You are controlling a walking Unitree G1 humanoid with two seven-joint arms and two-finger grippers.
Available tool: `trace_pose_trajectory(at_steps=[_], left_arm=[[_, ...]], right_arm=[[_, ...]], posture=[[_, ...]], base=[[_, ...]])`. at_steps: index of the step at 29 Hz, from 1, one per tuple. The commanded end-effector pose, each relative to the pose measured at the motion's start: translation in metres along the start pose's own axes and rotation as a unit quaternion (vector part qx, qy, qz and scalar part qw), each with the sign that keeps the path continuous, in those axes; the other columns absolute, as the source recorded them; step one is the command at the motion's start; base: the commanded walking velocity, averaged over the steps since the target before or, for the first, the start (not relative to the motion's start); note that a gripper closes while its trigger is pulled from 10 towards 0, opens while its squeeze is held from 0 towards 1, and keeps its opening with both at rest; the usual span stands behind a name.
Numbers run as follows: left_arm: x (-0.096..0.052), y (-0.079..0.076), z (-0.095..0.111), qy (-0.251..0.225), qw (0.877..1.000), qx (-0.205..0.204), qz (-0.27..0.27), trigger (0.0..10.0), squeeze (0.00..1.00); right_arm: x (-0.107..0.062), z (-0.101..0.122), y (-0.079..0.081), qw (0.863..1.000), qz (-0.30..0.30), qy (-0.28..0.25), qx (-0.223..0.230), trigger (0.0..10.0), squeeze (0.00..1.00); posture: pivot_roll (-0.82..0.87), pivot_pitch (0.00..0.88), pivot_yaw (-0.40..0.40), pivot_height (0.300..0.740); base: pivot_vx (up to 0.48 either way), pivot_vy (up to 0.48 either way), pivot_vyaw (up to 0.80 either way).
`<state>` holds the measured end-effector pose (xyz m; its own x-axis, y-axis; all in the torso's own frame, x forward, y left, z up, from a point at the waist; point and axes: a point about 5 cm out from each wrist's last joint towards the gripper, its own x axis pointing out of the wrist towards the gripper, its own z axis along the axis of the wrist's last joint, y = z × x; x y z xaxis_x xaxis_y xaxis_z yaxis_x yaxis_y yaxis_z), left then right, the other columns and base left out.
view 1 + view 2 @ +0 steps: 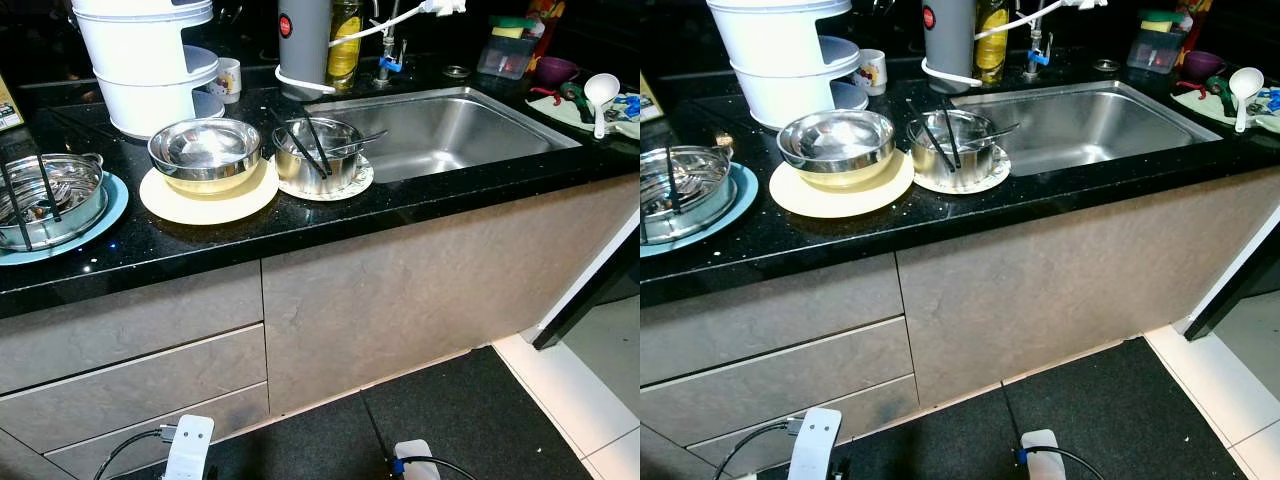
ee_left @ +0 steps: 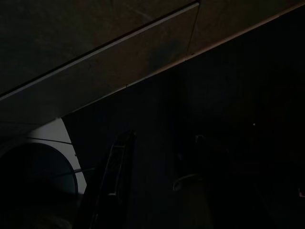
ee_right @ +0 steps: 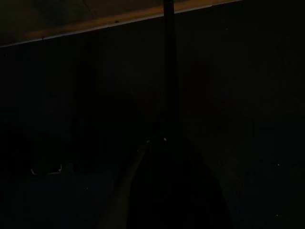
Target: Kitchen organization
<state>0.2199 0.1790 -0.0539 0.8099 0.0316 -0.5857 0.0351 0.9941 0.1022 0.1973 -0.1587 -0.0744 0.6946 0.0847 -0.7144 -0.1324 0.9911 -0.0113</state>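
Steel bowl (image 1: 318, 155) on its plate (image 1: 355, 185) holds chopsticks (image 1: 305, 140); both tools' openness cannot be told.

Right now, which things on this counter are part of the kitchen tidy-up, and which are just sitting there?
Likely for the job:
steel bowl on a cream plate
small steel bowl with black chopsticks and a spoon, on a patterned plate
steel bowl of utensils on a blue plate
sink

Just lying about:
white stacked container
mug
white ladle
purple bowl
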Motion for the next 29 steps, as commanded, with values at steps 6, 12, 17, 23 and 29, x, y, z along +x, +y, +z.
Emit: trace_pose_trajectory(at_steps=[6,12,17,23,29], left_arm=[[-0.0037,0.0004,-0.0112,0.022,1.000,0.004,-0.004,10.0,0.00],[-0.0035,0.0011,-0.0110,0.022,1.000,0.006,-0.004,10.0,0.00],[-0.0033,0.0015,-0.0107,0.023,1.000,0.005,-0.003,10.0,0.00],[-0.0030,0.0017,-0.0105,0.024,1.000,0.003,-0.002,10.0,0.00],[-0.0029,0.0020,-0.0106,0.025,1.000,0.000,0.001,10.0,0.00]], right_arm=[[-0.0018,-0.0078,0.0026,1.000,0.001,0.014,0.004,10.0,0.00],[-0.0015,-0.0075,0.0036,1.000,0.001,0.013,0.006,10.0,0.00],[-0.0017,-0.0079,0.0032,1.000,0.000,0.014,0.007,10.0,0.00],[-0.0017,-0.0078,0.0032,1.000,-0.001,0.013,0.008,10.0,0.00],[-0.0018,-0.0084,0.0031,1.000,-0.001,0.015,0.007,10.0,0.00]], posture=[[-0.02,0.121,-0.030,0.740],[-0.02,0.123,-0.025,0.740],[-0.03,0.124,-0.023,0.740],[-0.03,0.125,-0.021,0.740],[-0.02,0.126,-0.024,0.740]], base=[[0.000,0.000,0.00],[0.000,0.000,0.00],[0.000,0.000,0.00],[0.000,0.000,0.00],[0.000,0.000,0.00]])
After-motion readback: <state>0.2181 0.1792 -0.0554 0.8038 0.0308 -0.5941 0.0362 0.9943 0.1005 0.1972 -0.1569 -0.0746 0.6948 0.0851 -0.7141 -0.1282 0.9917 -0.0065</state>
